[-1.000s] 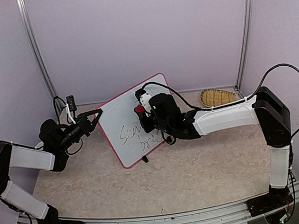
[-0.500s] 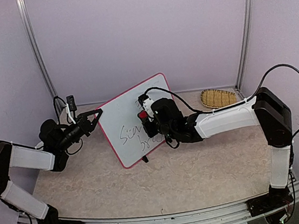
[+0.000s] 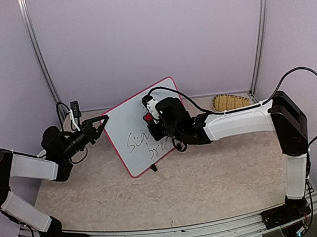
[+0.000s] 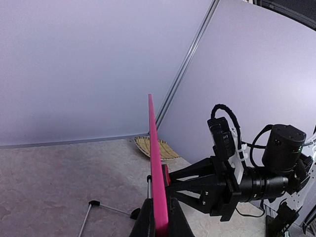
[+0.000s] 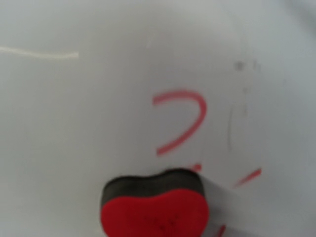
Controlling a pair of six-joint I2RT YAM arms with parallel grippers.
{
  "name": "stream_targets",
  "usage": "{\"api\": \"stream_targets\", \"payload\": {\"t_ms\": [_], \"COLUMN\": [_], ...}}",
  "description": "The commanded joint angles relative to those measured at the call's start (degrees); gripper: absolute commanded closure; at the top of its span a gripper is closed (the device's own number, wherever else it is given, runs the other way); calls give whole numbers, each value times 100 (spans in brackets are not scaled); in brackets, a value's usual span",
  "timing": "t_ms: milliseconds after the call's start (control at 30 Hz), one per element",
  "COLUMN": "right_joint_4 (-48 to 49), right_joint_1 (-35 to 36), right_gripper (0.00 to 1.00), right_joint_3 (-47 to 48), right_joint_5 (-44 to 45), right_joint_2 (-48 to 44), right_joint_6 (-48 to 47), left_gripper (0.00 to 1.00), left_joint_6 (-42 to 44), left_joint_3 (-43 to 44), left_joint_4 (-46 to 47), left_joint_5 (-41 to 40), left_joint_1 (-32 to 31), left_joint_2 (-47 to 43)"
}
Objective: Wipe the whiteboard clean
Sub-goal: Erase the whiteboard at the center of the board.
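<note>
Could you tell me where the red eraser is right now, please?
In the top view the red eraser sits at the right gripper tip, against the whiteboard near its centre, just above the handwriting.

The whiteboard stands tilted across the middle of the table, a wall between my two arms. My left gripper is clamped on its left edge. My right gripper presses the eraser to its face, with no gap there. The tabletop in front of the board gives sweeping room. The basket sits in the back right corner, just behind my right arm.
</note>
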Motion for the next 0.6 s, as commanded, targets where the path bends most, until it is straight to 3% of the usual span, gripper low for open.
{"api": "stream_targets", "payload": {"t_ms": [0,567], "right_joint_4": [127,60], "right_joint_1": [-114,-238], "right_gripper": [81,80], "right_joint_3": [395,1177], "right_joint_5": [-20,-55], "right_joint_2": [179,313], "right_joint_6": [-147,-416], "left_gripper": [100,100], "left_joint_6": [300,294], "left_joint_3": [65,73], "left_joint_4": [-44,-47], "left_joint_5": [684,696], "left_joint_1": [-114,-114], "left_joint_2": [60,77]}}
